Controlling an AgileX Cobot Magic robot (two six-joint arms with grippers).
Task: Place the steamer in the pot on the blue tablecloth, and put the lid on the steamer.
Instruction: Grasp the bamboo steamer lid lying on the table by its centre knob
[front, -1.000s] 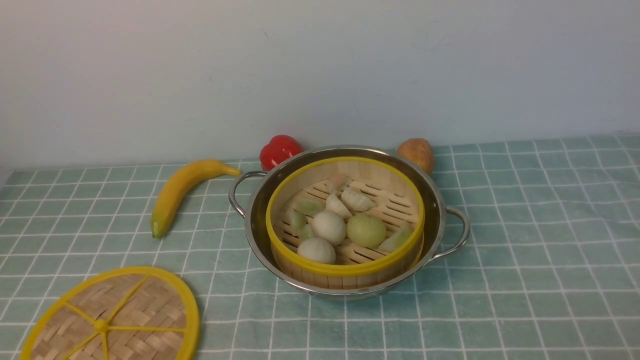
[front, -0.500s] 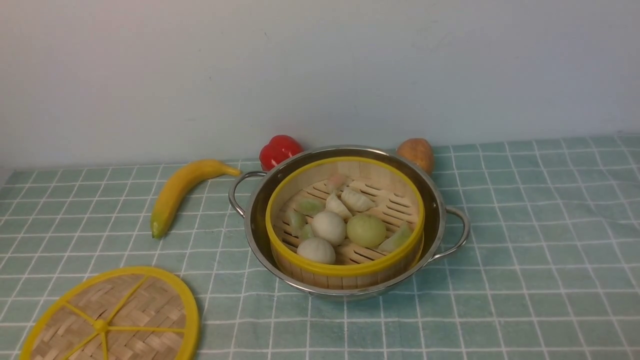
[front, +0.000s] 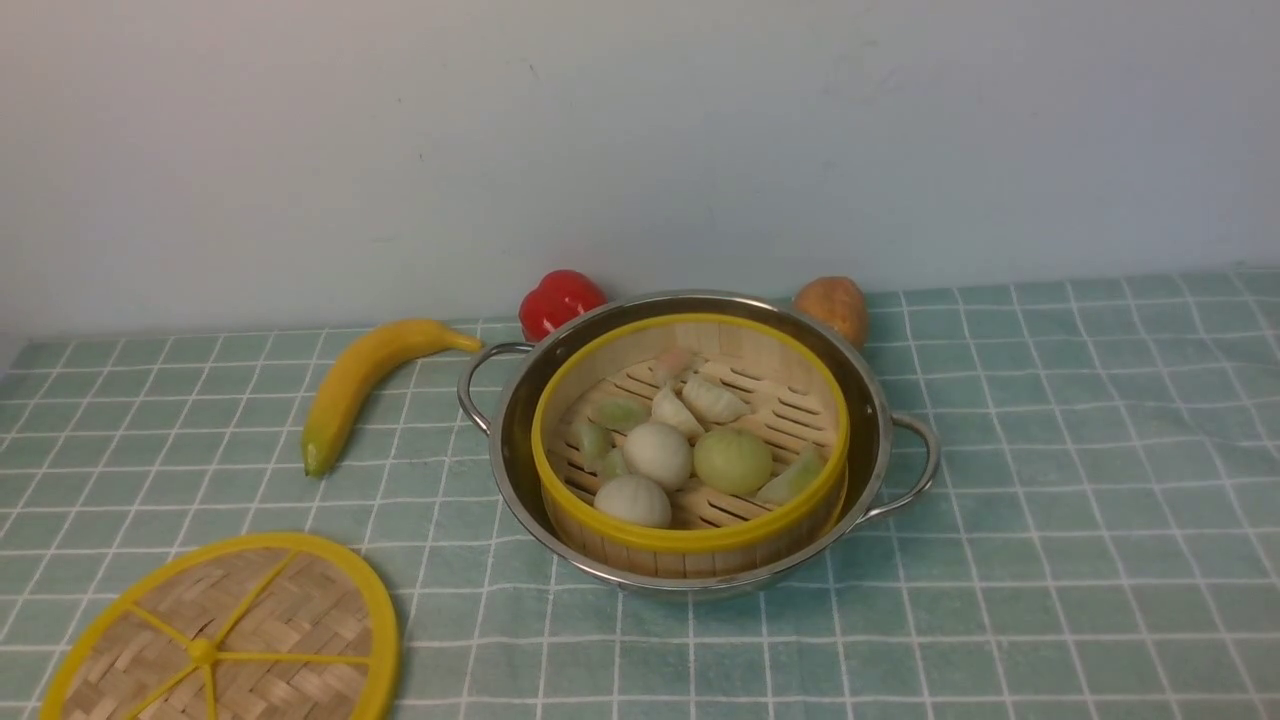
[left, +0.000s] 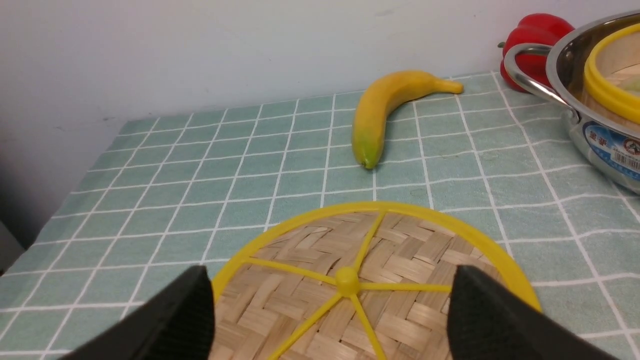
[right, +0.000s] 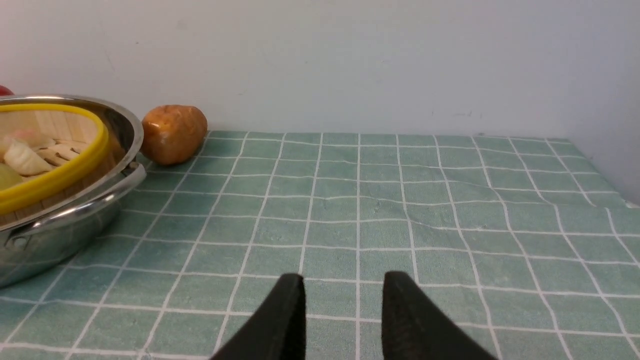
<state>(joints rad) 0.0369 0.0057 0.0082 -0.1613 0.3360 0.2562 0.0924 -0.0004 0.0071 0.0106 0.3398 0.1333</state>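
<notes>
Here, the left pincer (left: 331, 274) is spread wide, holding nothing. It hangs over the lid (left: 400, 250), a flat woven bamboo disc with a yellow rim, with one black finger (left: 185, 310) on either side of the central knob. The fingers do not touch the lid. The lid lies flat on the blue tablecloth (front: 1050, 450) that covers the counter.

Ahead of this pincer and to its right stands the pot (front: 870, 400), shiny steel with looped handles. The steamer (front: 690, 545) sits inside it, uncovered and holding pale buns and dumplings (front: 657, 453). A banana (front: 360, 380) lies straight ahead of the left pincer, and a red pepper (front: 560, 300) sits behind the pot.

The right pincer (right: 345, 280) is partly spread with only bare cloth between its fingers. The pot is ahead to its left, well apart, and a brown potato (right: 173, 132) sits just beyond the pot's rim.
</notes>
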